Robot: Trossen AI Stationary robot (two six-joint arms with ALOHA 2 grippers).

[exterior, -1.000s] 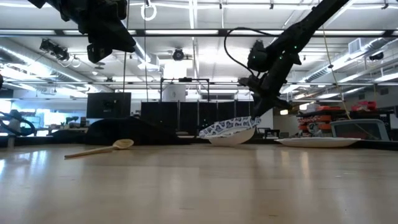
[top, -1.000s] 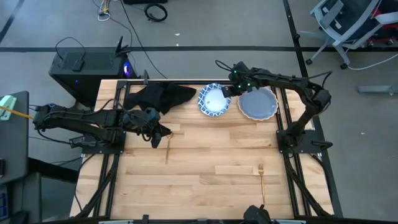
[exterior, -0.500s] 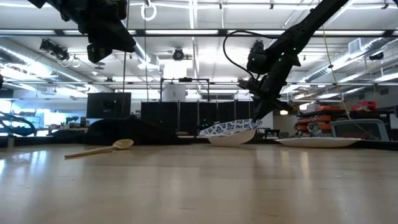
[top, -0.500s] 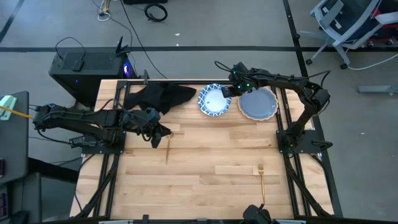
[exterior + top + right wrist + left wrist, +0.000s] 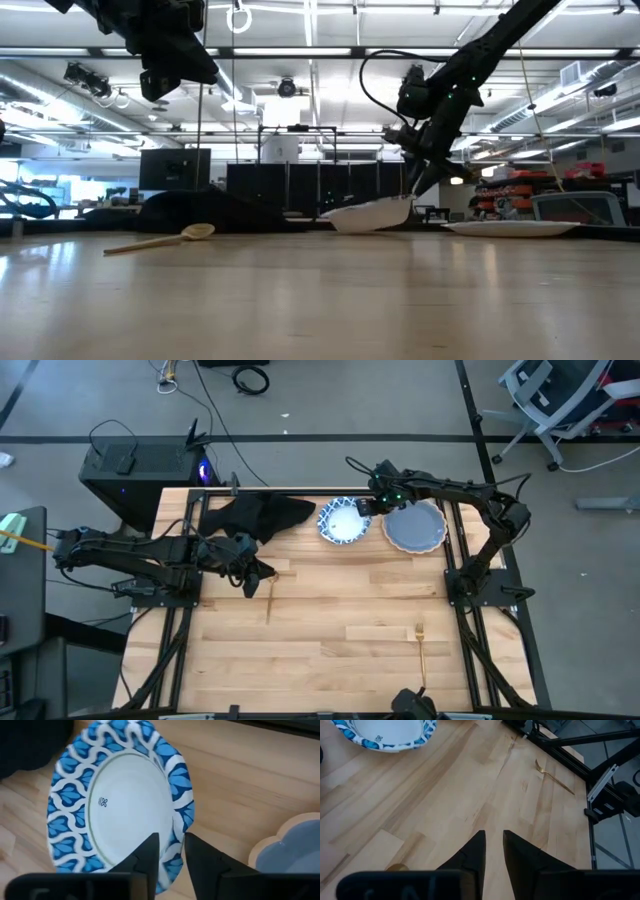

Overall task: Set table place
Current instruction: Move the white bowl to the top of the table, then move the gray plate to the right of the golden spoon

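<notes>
The blue-and-white patterned dish is at the table's far side, between the black napkin and the round blue-grey plate. My right gripper is opening at the dish's rim on the side nearest the plate. My left gripper is slightly open and empty above the table's left part, just beside the gold spoon, which lies flat. The gold fork lies flat near the front right. The dish also shows in the left wrist view. My right gripper has the dish's rim loose between its two fingers, one finger over the white inside, the other outside. The fingers slant down from the plate's side. The dish slopes up toward that rim; whether its base touches the table I cannot tell.
The table has bare wood across its middle and front. Black rails and arm bases stand along both sides. A black computer case sits off the far left corner. The plate lies close to the dish's right side.
The dish has tipped as my right gripper opens: in the low view its patterned inside faced the camera before, and now only its white underside shows. The gripper itself has hardly shifted.
</notes>
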